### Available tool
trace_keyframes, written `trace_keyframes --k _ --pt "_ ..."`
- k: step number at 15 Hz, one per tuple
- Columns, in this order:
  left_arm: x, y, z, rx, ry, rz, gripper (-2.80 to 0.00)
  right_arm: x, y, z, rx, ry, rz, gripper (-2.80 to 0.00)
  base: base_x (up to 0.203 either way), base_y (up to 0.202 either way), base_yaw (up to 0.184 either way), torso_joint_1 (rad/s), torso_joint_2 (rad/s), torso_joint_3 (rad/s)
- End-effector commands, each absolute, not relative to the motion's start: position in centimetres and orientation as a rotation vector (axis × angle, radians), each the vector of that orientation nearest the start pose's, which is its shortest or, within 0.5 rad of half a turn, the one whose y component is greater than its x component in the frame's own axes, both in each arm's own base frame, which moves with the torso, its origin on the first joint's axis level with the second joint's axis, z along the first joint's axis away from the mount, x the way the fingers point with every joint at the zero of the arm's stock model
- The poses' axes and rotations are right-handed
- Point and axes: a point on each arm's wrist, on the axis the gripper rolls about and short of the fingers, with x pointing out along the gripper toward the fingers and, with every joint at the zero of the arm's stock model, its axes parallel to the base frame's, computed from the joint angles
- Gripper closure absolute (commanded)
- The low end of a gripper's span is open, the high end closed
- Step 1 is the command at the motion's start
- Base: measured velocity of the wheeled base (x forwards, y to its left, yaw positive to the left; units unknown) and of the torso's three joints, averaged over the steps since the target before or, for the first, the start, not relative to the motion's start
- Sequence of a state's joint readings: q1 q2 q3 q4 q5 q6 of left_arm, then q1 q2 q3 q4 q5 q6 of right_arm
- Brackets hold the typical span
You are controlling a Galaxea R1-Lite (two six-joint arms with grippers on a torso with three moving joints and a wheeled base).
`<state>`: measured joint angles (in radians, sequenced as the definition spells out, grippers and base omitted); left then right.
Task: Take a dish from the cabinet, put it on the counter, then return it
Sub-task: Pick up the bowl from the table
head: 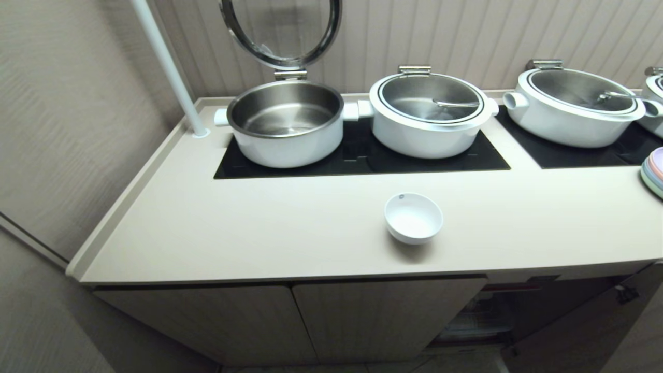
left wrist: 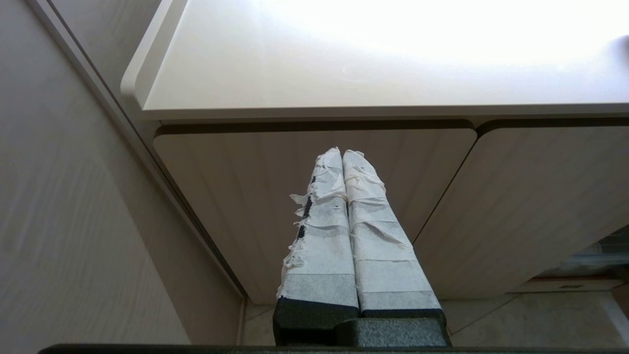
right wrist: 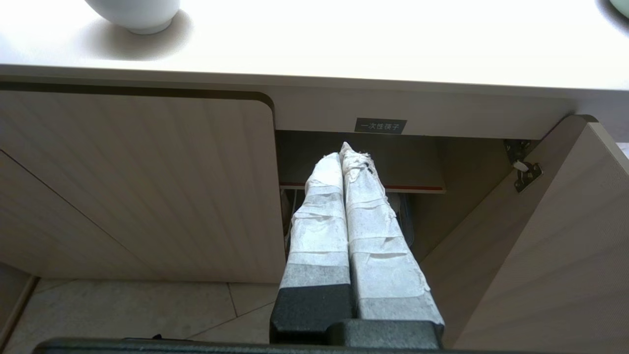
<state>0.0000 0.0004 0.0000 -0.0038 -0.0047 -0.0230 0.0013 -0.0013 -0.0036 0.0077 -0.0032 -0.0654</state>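
Note:
The dish, a small white bowl, stands upright on the cream counter, in front of the black panel; its base also shows in the right wrist view. Below the counter's right part the cabinet is open, dark inside, with a red-edged shelf, a black label and its door swung out. My right gripper hangs shut and empty low in front of that opening. My left gripper is shut and empty before the closed fluted doors. Neither arm shows in the head view.
An open steel pot with raised lid and two lidded white pots stand on black panels at the back. Pastel plates sit at the counter's right edge. A white pole rises at the back left, beside a wall.

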Motion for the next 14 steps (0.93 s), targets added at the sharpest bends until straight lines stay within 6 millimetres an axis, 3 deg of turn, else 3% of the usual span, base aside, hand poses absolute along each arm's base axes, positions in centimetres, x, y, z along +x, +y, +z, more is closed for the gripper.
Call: trace_keyframes --k 1,7,11,14 --pt "-2.3 0.0 7.6 -0.023 -0.005 -0.005 0.00 -2.3 0.0 7.6 -0.068 0.003 -0.001 0.00 0.000 0.000 0.000 0.000 0.00 0.000" --pt "-2.3 0.0 7.6 -0.023 -0.005 -0.005 0.00 -2.8 0.1 9.2 -0.074 -0.032 0.047 0.00 0.000 0.000 0.000 0.000 0.00 0.000" --pt "-2.3 0.0 7.6 -0.023 -0.005 -0.005 0.00 -2.6 0.1 12.4 -0.074 -0.013 0.055 0.00 0.000 0.000 0.000 0.000 0.00 0.000" --pt "-2.3 0.0 7.6 -0.023 -0.005 -0.005 0.00 -1.2 0.1 15.4 -0.072 0.045 0.057 0.00 0.000 0.000 0.000 0.000 0.00 0.000"
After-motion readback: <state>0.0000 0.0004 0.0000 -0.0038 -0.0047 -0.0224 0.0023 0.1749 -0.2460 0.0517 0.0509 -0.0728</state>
